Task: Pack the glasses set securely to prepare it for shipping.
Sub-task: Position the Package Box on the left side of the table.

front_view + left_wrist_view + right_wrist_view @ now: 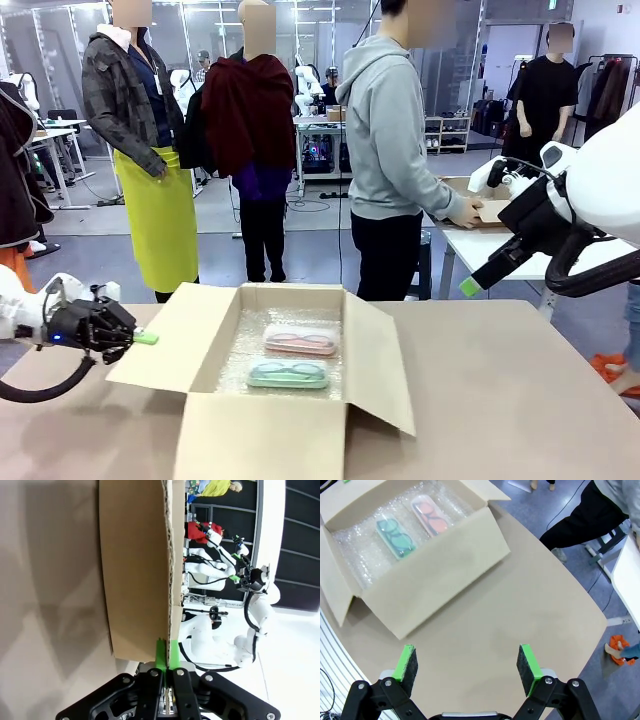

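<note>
From my station I see the broad beige desk (520,380) carrying an open brown cardboard box (262,440) whose flaps are spread outward, its floor lined with clear bubble wrap (235,355). On that wrap lie the two pieces of the glasses set: a small flat pink clear-topped case (300,339) toward the far side, and just beside it, nearer to me, a matching mint green clear-topped case (288,374); each shows a pair of eyeglasses through its lid. My left tool (146,338) sits low at the box's left flap (135,570), and the wrist camera shows its green pads pressed together on the flap's edge, so it is clamped on that flap. My right tool (467,664) hangs high above the bare desk to the right of the box, well apart from it, its jaws spread wide with nothing between them. A person in a grey hoodie (385,130) stands beyond the desk's far edge.
</note>
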Controlling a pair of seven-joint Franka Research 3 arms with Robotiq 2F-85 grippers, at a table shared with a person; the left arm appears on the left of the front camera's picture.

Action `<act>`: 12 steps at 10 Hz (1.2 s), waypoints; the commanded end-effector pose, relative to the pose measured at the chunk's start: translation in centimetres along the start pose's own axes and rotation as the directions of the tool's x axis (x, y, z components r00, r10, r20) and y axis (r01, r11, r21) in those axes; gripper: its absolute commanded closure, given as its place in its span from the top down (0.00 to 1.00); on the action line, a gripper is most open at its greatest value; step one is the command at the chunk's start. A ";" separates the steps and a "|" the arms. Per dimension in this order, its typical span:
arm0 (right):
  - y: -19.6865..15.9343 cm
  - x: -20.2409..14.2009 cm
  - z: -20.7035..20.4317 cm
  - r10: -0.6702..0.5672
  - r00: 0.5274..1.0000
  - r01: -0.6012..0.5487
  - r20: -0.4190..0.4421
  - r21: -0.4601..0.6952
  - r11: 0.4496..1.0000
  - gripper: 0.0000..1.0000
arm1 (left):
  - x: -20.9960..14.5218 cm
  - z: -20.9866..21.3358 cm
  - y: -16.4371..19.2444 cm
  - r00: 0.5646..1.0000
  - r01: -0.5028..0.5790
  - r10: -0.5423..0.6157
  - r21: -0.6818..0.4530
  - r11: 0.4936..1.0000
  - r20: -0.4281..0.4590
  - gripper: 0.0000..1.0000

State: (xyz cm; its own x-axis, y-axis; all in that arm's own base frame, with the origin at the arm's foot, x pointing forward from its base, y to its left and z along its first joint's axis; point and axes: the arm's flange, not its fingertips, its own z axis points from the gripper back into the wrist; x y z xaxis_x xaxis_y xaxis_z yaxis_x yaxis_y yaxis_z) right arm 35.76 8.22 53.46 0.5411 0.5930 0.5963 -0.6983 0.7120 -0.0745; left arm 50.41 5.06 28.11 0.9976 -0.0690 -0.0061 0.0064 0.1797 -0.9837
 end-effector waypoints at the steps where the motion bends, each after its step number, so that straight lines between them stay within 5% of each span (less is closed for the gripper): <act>1: 0.5 0.0 -0.2 -0.021 1.000 0.021 0.002 -0.013 1.000 1.00 | 0.6 3.9 -0.2 0.999 -0.024 0.023 -0.036 0.999 -0.023 0.03; 8: 0.5 0.0 -0.2 -0.021 1.000 0.021 0.002 -0.013 1.000 1.00 | -1.8 21.9 2.5 0.999 0.012 -0.013 0.011 1.000 0.041 0.03; 12: 0.5 0.0 -0.2 -0.021 1.000 0.021 0.002 -0.013 1.000 1.00 | -3.1 26.8 2.7 0.998 -0.009 0.009 0.013 1.000 0.057 0.03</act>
State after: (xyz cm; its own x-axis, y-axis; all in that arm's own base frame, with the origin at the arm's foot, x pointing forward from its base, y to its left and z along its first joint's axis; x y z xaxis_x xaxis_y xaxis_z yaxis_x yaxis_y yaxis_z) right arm 35.79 8.20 53.44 0.5411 0.5934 0.5959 -0.6987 0.7115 -0.0741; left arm 49.16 31.31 29.54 0.9997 0.0238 0.0101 0.0050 0.2068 -0.9784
